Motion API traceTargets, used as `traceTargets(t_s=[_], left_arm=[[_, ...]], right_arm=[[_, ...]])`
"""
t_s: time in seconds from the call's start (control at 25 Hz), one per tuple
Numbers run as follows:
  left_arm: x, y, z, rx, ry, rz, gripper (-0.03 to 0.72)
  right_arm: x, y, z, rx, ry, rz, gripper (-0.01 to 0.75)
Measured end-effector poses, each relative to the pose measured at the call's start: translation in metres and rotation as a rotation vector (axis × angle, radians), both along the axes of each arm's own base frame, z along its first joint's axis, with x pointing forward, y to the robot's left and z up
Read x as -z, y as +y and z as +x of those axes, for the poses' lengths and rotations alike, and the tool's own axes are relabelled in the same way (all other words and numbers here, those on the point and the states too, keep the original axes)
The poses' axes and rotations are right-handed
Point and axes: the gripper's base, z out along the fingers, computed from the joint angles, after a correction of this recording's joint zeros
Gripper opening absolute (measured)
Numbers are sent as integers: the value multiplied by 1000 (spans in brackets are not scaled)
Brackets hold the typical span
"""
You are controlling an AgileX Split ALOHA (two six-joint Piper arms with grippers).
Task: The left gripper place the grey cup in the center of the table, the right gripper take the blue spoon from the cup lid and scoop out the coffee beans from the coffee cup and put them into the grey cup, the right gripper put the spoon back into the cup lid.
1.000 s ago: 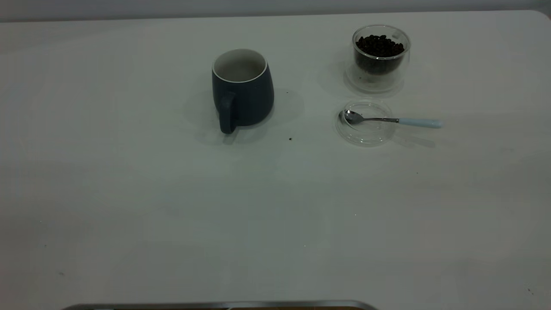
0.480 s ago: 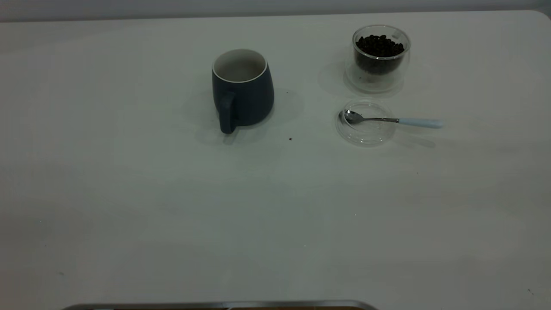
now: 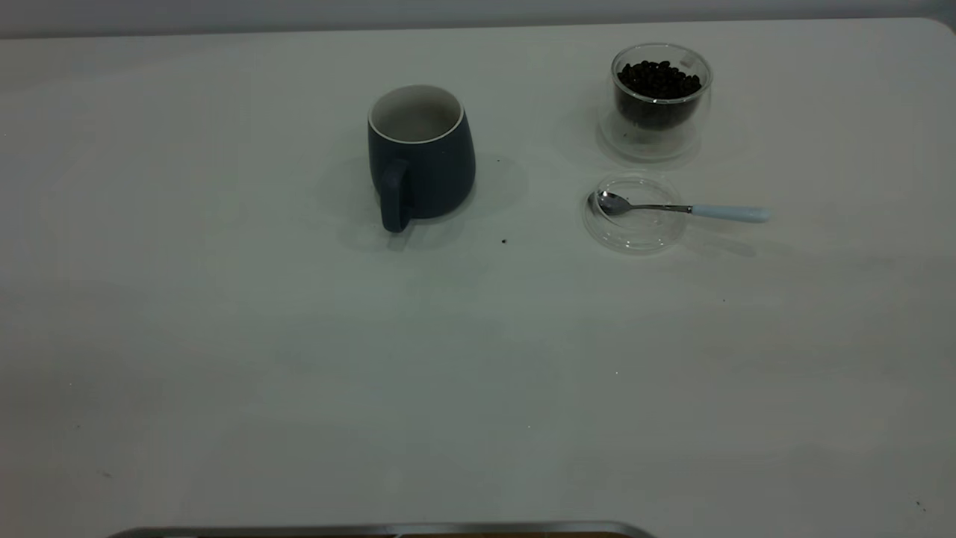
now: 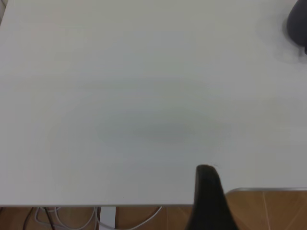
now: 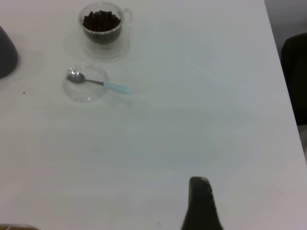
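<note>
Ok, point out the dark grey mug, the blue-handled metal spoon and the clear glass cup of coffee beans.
Dark grey mug (image 3: 429, 168), exterior view, on its outer wall.
Blue-handled metal spoon (image 3: 728, 213), exterior view, on the pale blue handle.
Clear glass cup of coffee beans (image 3: 657, 81), exterior view, on the beans inside.

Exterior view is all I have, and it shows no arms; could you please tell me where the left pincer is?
Observer: The left pincer hangs near the front edge of the table, far from the grey cup.
Operator: Thank you. And the right one?
Observer: The right pincer is over bare table, well short of the spoon lying across the lid.
Operator: Is anything under the table?
Observer: Cables show below the front edge on the left arm's side.
</note>
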Motion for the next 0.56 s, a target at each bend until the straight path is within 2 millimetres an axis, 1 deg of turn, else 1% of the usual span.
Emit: traceTargets(t_s=[0.56], left_arm=[[0,0,0,-1,0,-1,567]], right_arm=[[0,0,0,0,-5,0,565]])
